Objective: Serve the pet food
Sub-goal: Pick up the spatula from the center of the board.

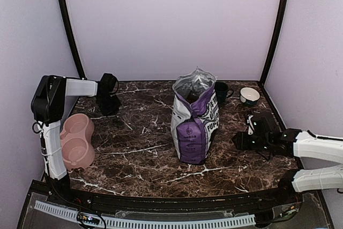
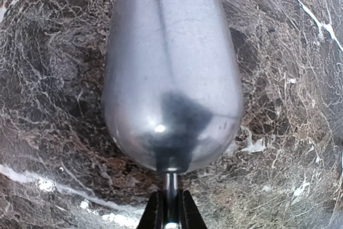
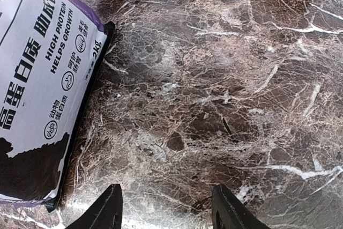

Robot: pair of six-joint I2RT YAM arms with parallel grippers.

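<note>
Left pincer (image 2: 170,210): pressed together on the thin handle stem (image 2: 170,183) of a metal scoop (image 2: 171,68), pinching it close to where the stem meets the scoop's bowl. The scoop runs straight away from the fingers over the marble table (image 1: 144,154). We can't tell if it's resting on the surface or just off it. From above, that arm is at the back-left of the table with the pincer low, and the scoop is hidden under it.

Right pincer (image 3: 169,207): spread, nothing between the fingers (image 3: 110,210), bare marble below. It's on the right side of the table, near the bag (image 1: 194,124), not touching it.

Bag: purple-and-white, upright mid-table, top open. Pet food: we can't resolve any pellets. The bag mouth only reads as dark inside.

Pink double bowl (image 1: 77,140) is at the left edge beside the left arm, well apart from the bag. Dark mug (image 1: 221,91) and small bowl (image 1: 250,96) stand at the back, right of the bag.
</note>
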